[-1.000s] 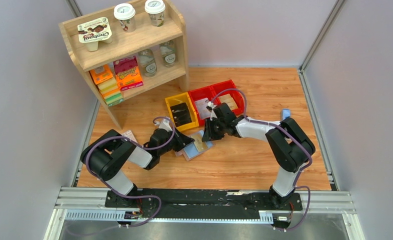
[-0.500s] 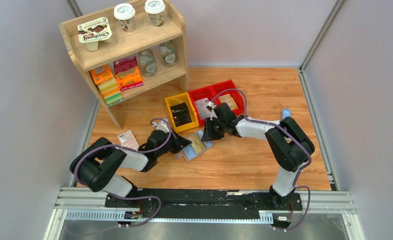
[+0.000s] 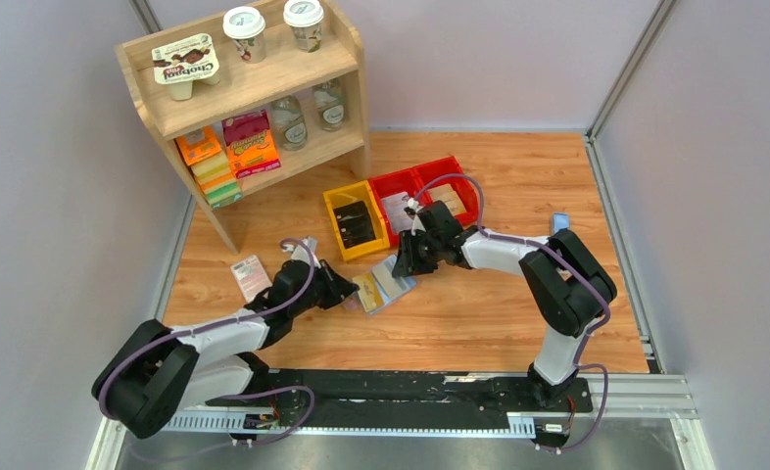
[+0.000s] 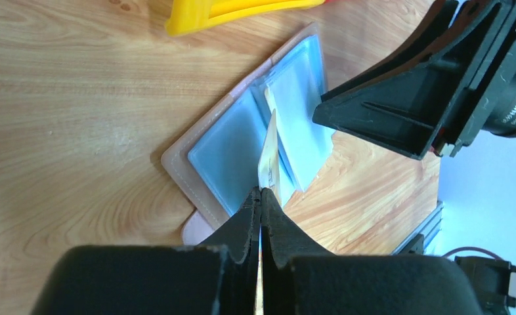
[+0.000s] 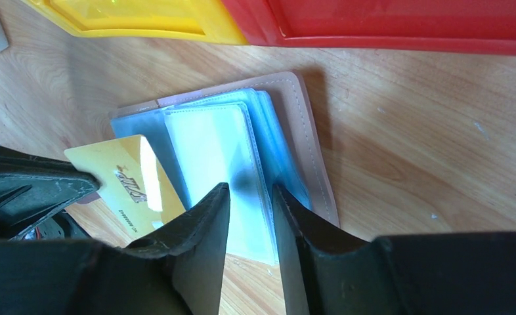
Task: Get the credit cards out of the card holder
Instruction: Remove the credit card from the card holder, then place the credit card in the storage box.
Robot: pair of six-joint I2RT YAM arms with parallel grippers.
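Note:
The card holder (image 3: pixel 393 281) lies open on the table, brown outside with blue-grey clear pockets (image 5: pixel 209 144). My left gripper (image 4: pixel 260 193) is shut on the near edge of a yellow credit card (image 5: pixel 127 177). The card is seen edge-on in the left wrist view, still reaching over the left half of the holder (image 4: pixel 232 147). In the top view this gripper (image 3: pixel 347 292) sits just left of the holder. My right gripper (image 5: pixel 250 189) stands open, its fingertips down on the holder's right half with nothing between them. It comes in from the upper right (image 3: pixel 402 265).
A yellow bin (image 3: pixel 355 220) and two red bins (image 3: pixel 398 201) stand just behind the holder. A pink-and-white packet (image 3: pixel 251 276) lies to the left. A wooden shelf (image 3: pixel 244 108) with cups and boxes fills the back left. A small blue object (image 3: pixel 560 222) lies by the right wall.
My left gripper has closed on the yellow card. The left arm has drawn back to the left, sliding the card partly out of the holder. The right jaws have widened slightly.

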